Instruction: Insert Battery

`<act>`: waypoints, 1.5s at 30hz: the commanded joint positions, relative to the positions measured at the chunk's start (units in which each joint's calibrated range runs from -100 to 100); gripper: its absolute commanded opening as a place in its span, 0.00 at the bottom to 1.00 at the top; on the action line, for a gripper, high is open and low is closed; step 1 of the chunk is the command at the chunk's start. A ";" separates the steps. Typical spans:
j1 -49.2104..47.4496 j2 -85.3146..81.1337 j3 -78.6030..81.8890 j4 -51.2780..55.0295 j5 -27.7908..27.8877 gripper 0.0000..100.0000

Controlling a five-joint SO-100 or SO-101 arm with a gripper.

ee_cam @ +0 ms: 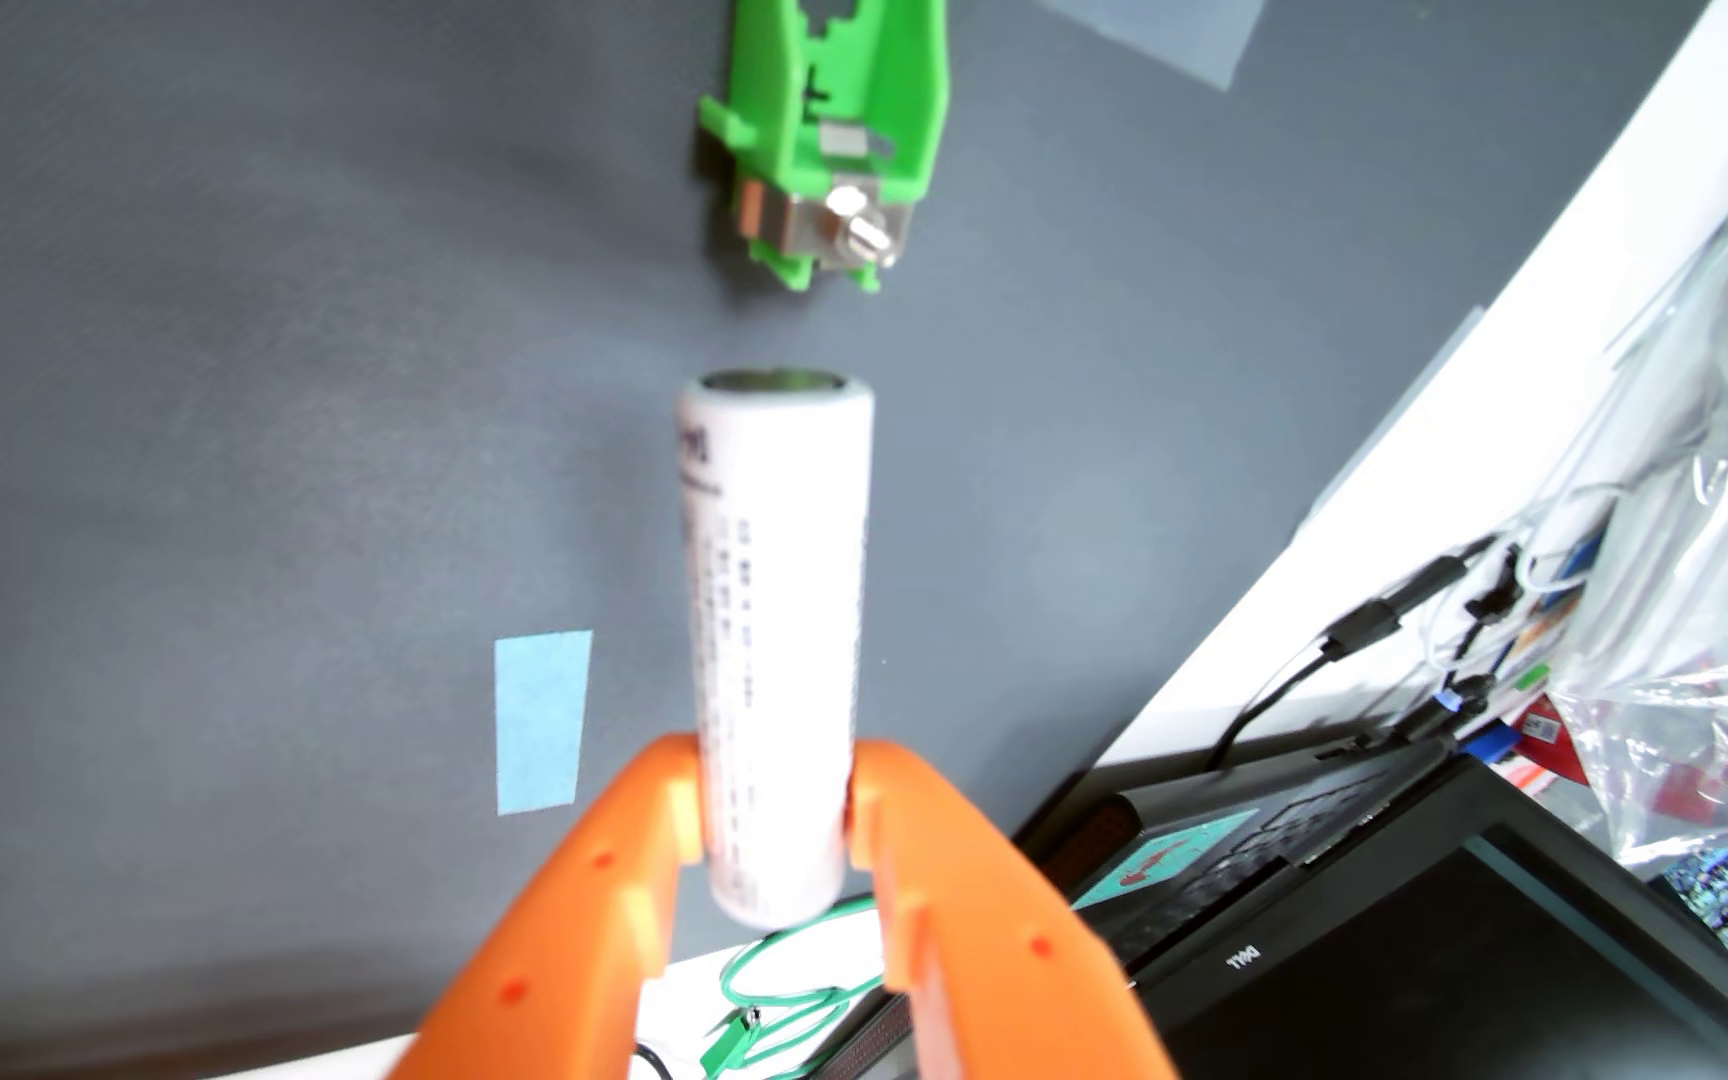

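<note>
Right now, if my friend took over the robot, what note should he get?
Gripper: shut on the white battery, holding it near one end.
The battery's free end points toward the green holder on the grey mat, with a gap between them.
Done: battery picked up.
Left: bring it to the holder and push it in.

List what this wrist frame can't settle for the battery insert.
- Green holder: top cut off by the frame's upper edge, so the slot is unseen.
- Battery: label print motion-blurred, unreadable; near end out of focus.
- Gripper: its base runs off the bottom edge.
</note>
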 commanded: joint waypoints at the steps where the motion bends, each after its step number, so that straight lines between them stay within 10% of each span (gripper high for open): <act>1: -2.42 -2.64 2.48 -4.47 -0.26 0.01; 45: -14.93 -12.39 10.77 -11.50 -9.68 0.01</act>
